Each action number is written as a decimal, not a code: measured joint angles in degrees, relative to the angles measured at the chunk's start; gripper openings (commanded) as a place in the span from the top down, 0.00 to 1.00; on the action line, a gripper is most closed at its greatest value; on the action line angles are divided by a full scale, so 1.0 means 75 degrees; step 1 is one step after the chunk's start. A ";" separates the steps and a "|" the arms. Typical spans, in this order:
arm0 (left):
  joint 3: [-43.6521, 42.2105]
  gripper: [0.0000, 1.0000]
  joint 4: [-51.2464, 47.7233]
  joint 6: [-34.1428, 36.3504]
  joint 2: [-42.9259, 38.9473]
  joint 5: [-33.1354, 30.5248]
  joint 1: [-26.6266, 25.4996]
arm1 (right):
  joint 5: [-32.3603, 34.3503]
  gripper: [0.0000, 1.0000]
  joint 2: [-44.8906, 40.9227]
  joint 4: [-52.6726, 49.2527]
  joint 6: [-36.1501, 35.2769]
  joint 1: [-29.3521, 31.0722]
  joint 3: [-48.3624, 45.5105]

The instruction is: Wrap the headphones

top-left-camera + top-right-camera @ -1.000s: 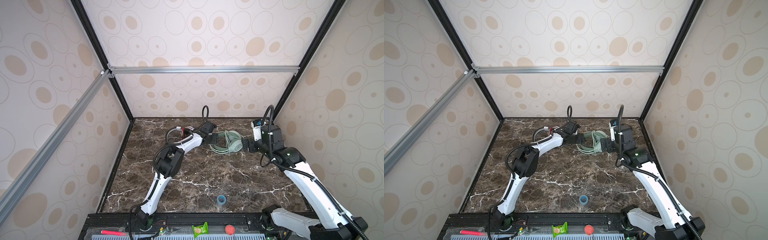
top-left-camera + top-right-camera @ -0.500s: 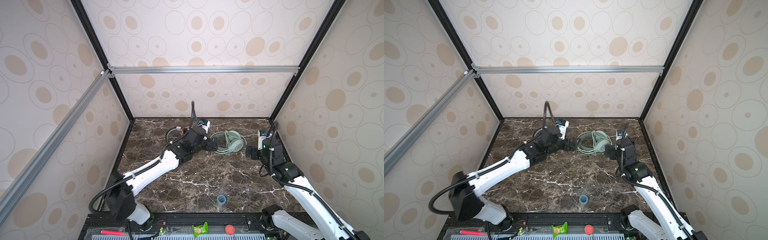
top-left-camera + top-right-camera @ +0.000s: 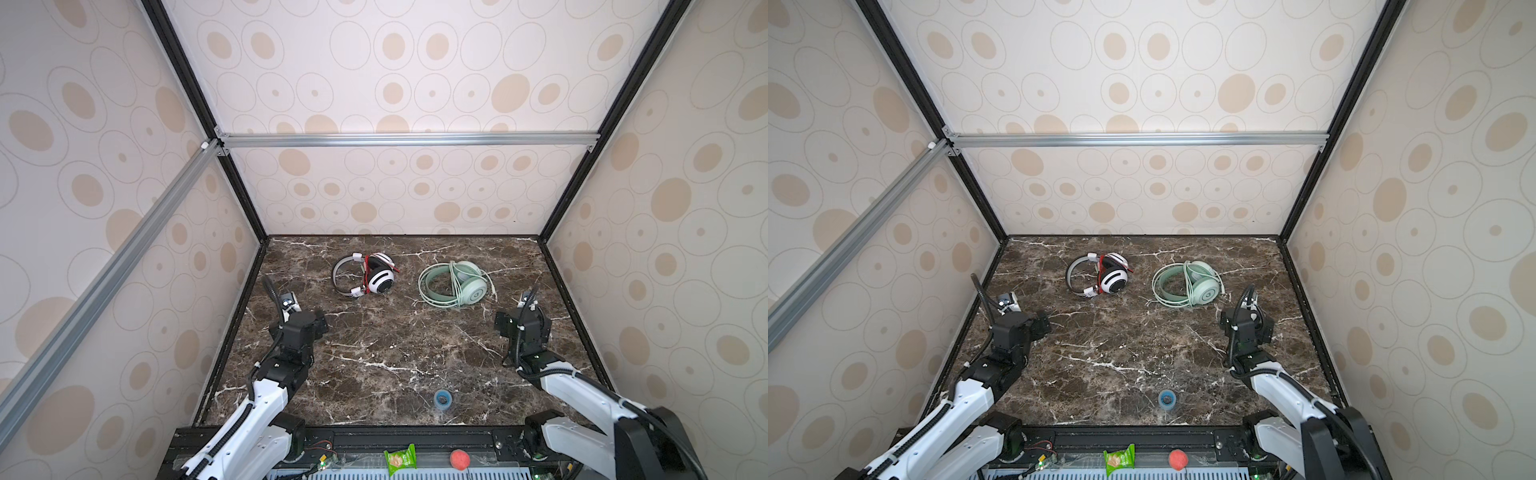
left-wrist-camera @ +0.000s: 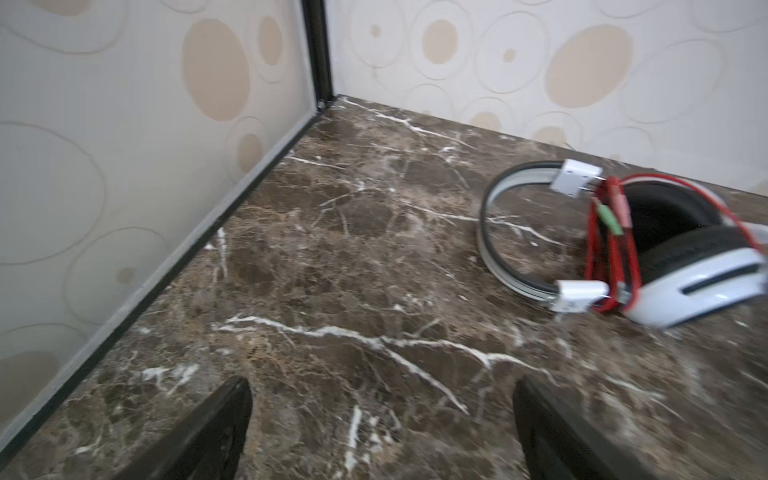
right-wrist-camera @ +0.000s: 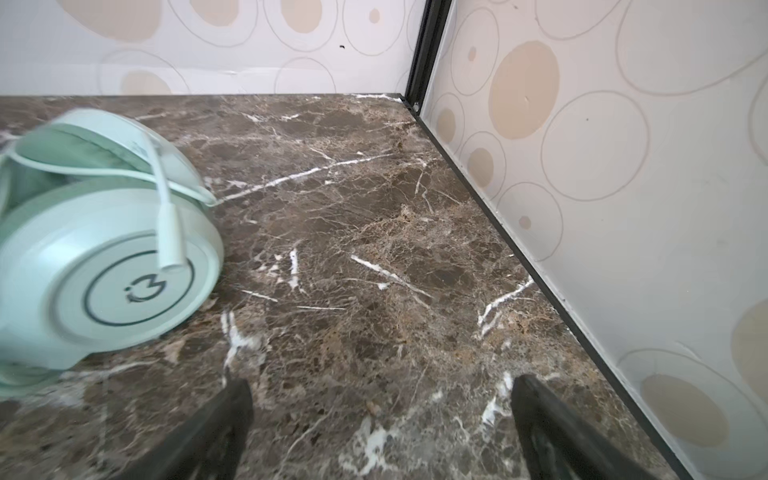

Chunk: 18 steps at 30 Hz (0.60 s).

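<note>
Now left gripper (image 4: pixel 381 395), right gripper (image 5: pixel 382 390) have withdrawn from mint headphones (image 3: pixel 473 289); spread wide.

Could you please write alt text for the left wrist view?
White-and-black headphones, red cable wound around them, lie on a brown marble table near a wall corner. The open left gripper frames the foreground, holding nothing.

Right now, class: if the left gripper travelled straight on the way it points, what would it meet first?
Probably bare marble tabletop, then the back wall; depth is hard to judge. The open left gripper aims beside the white-and-black headphones, which lie off that line.
</note>
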 measured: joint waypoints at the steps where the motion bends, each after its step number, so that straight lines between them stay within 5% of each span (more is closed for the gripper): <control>1: -0.0210 0.02 0.0388 0.0140 0.0140 -0.0105 0.0105 | -0.0035 0.00 0.0361 0.0268 -0.0073 -0.0044 -0.0003; 10: -0.1309 0.02 0.4809 0.1518 0.2798 -0.0393 0.0778 | -0.0994 0.00 0.2626 0.2157 -0.0793 -0.0551 0.0632; 18: -0.0944 0.02 0.7749 0.2553 0.5144 0.0571 0.1008 | -0.1521 0.00 0.2830 0.2378 -0.0784 -0.0941 0.0851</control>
